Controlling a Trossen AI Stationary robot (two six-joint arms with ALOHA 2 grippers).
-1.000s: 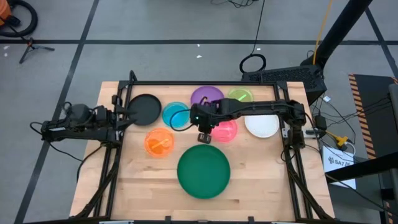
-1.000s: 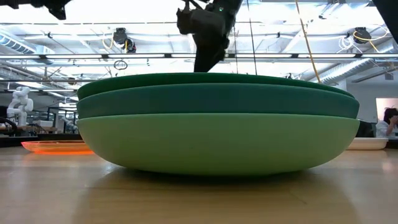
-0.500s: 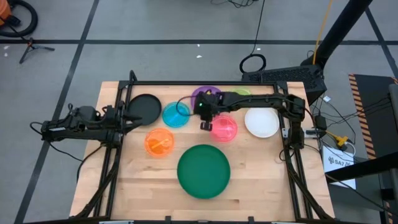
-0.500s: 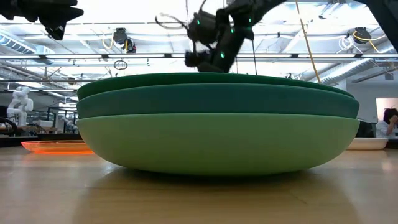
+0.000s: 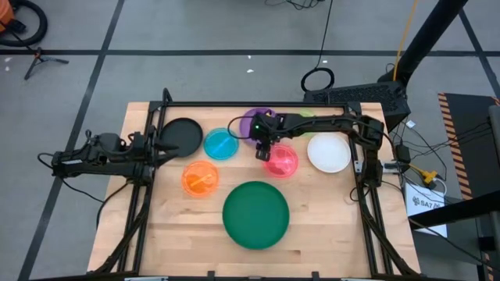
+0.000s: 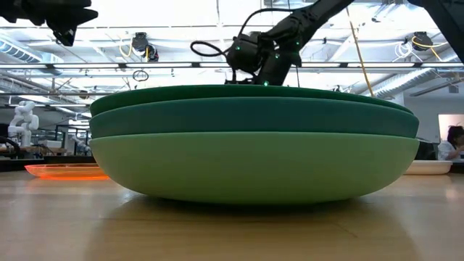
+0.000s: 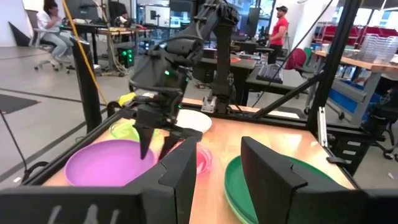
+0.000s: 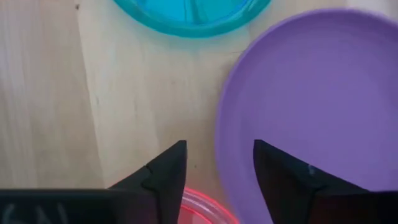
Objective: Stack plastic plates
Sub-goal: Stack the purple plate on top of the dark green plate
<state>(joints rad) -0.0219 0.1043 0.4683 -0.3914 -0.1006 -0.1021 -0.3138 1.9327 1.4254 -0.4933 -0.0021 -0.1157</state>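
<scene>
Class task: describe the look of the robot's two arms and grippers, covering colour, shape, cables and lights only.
Both arms are dark, slim and jointed. The right gripper has two pointed black fingers, a looping black cable and a small green light on its wrist. The left gripper has two broad, wedge-shaped black fingers.

We look straight down overhead, level at surface (image 5: pixel 328 226) height close in front of stacked plates (image 6: pixel 254 141); both wrists share the purple plate (image 8: pixel 311 93).
</scene>
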